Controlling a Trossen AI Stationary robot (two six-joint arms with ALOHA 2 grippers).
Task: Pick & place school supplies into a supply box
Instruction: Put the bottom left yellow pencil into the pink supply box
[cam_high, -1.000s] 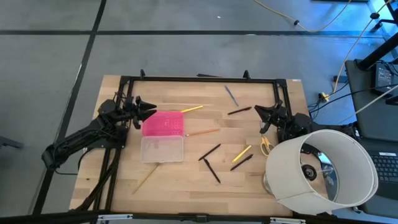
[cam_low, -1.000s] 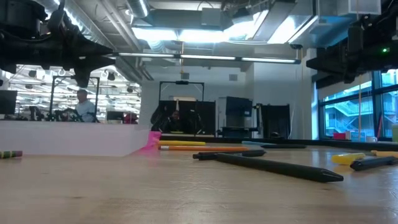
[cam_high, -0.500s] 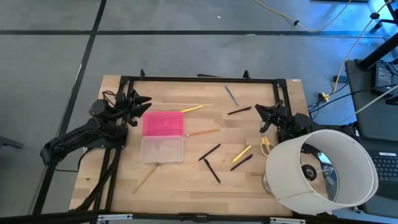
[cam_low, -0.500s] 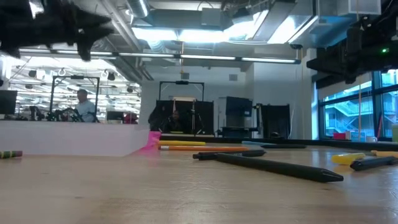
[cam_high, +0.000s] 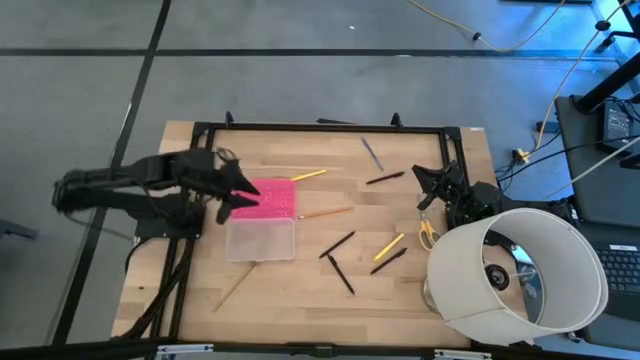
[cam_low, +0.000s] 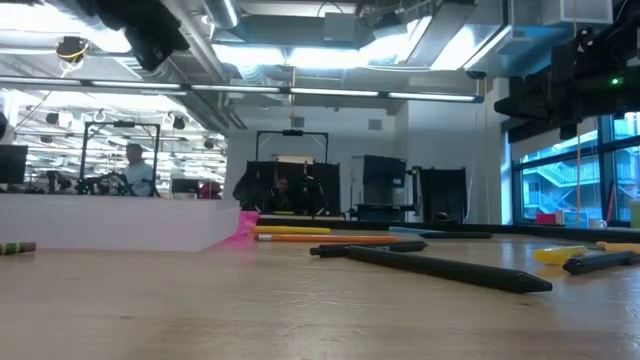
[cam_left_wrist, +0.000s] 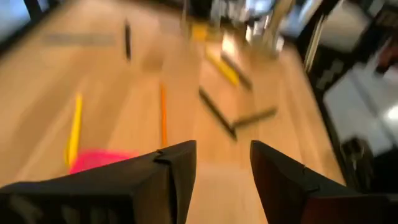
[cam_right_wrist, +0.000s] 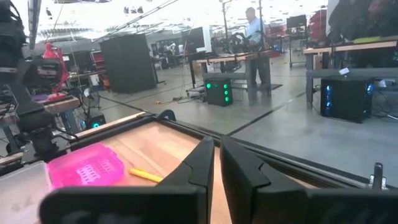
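The supply box stands open on the table: its pink lid (cam_high: 268, 198) lies flat beside the clear tray (cam_high: 260, 240). Pens and pencils lie flat and scattered: yellow (cam_high: 308, 175), orange (cam_high: 325, 212), grey (cam_high: 372, 153), several black ones (cam_high: 338, 244), and a wood-coloured pencil (cam_high: 235, 287). Yellow-handled scissors (cam_high: 428, 233) lie by the lampshade. My left gripper (cam_high: 243, 193) hangs open and empty above the lid's left end; its wrist view (cam_left_wrist: 222, 149) shows the lid (cam_left_wrist: 99, 160) below. My right gripper (cam_high: 428, 186) is shut and empty at the table's right side, above the scissors' far side (cam_right_wrist: 216, 146).
A large white lampshade (cam_high: 520, 275) stands at the table's near right corner, close to my right arm. A black frame (cam_high: 320, 127) runs along the table's far and left edges. The wood between the box and the pens is bare.
My left arm has risen well above the table and swung from the lid's far left corner toward the near edge and a little right, so its gripper now hangs over the lid's left end. The right arm and all supplies have stayed in place.
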